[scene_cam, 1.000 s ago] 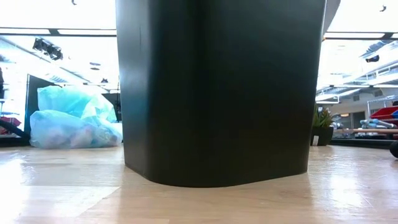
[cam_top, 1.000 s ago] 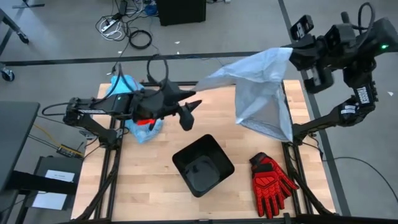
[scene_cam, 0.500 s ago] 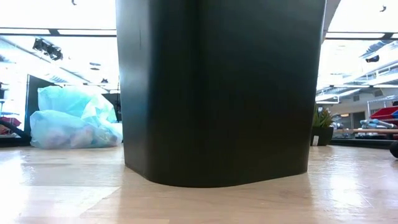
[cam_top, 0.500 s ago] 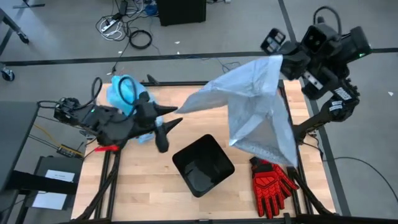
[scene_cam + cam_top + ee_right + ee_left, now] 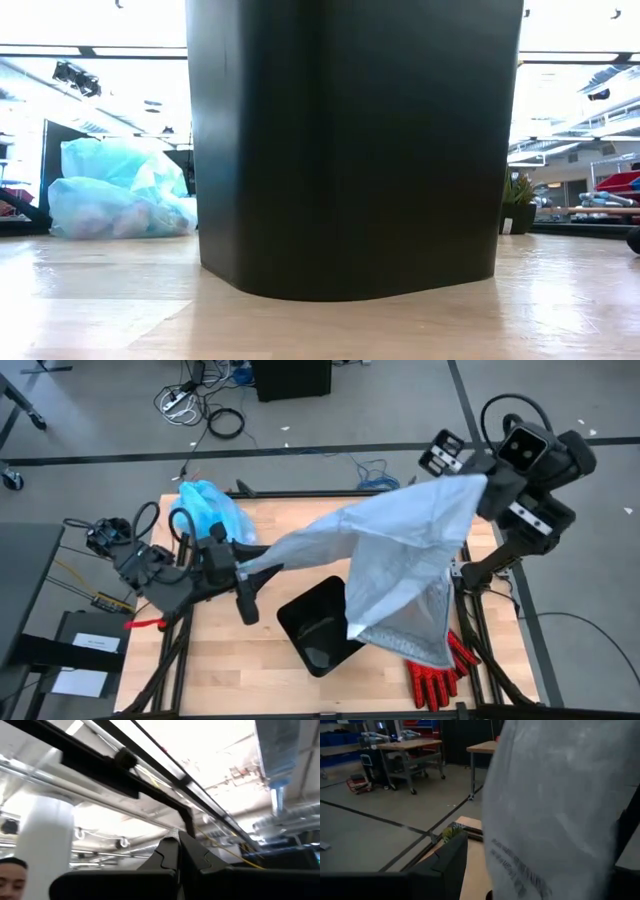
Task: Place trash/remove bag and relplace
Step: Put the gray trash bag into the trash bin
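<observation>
Cyan bag found lying filled at ten o'clock on table, judged light, limp, slippery, best pinched at its top; right gripper clamped on pale bag over bin, left gripper at nine o'clock, closure indeterminate.

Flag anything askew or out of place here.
The pale grey-blue bag hangs stretched between both arms above the black bin, covering one side rather than lining it. Red gloves lie partly under it.

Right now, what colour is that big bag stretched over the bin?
Pale, dull grey-blue bag, translucent, with small dark print along one edge; the high view shows it best.
</observation>
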